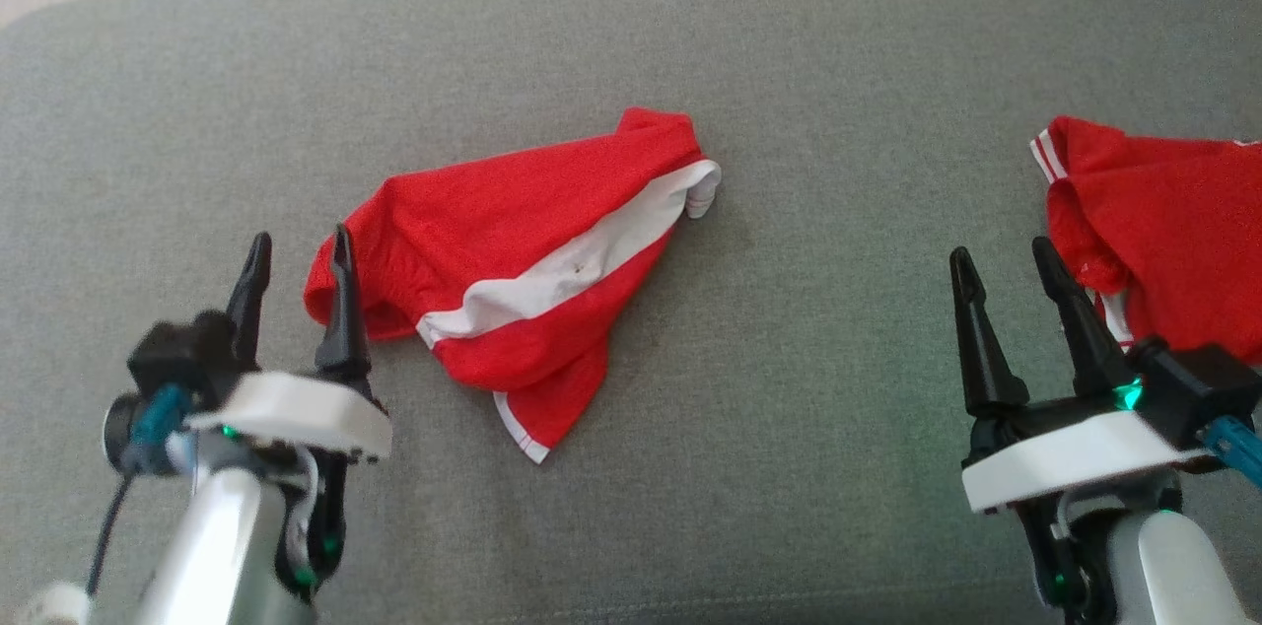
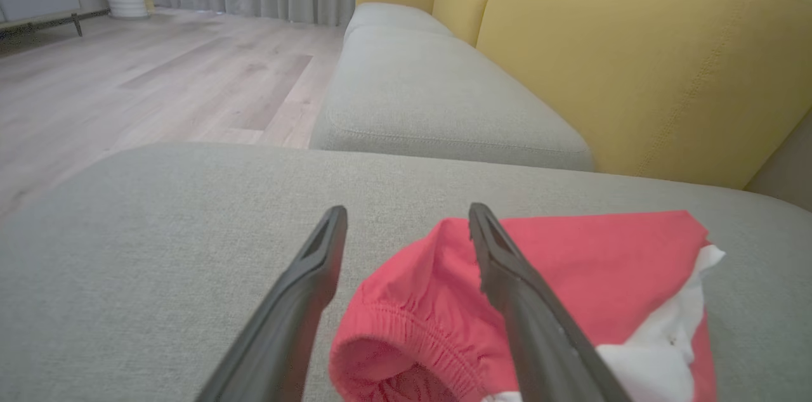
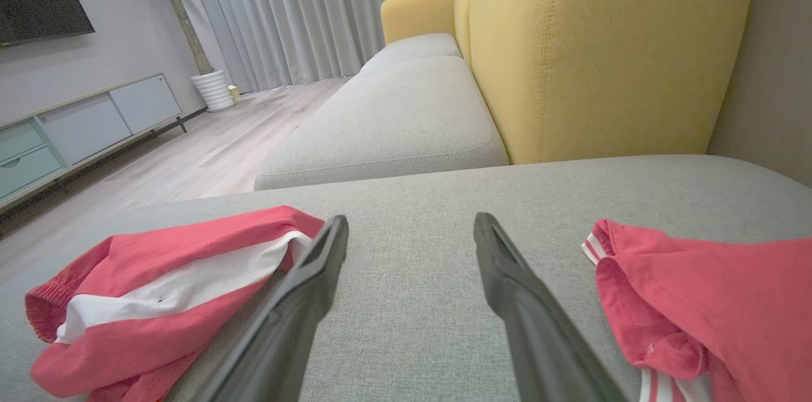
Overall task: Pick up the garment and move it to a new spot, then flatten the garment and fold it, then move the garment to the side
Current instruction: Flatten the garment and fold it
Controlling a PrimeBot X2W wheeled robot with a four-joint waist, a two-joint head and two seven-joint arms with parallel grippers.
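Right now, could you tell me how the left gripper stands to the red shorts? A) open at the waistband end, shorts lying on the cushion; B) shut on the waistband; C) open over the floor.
A: the left gripper has its fingers apart at the elastic end of the red shorts, which lie on the grey cushion.

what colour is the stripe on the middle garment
The stripe is white, on a red garment; clearest in the head view.

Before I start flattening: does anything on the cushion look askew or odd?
The red shorts lie slanted and bunched on the grey cushion, with a dark speck on their white stripe. A second red garment lies crumpled at right.
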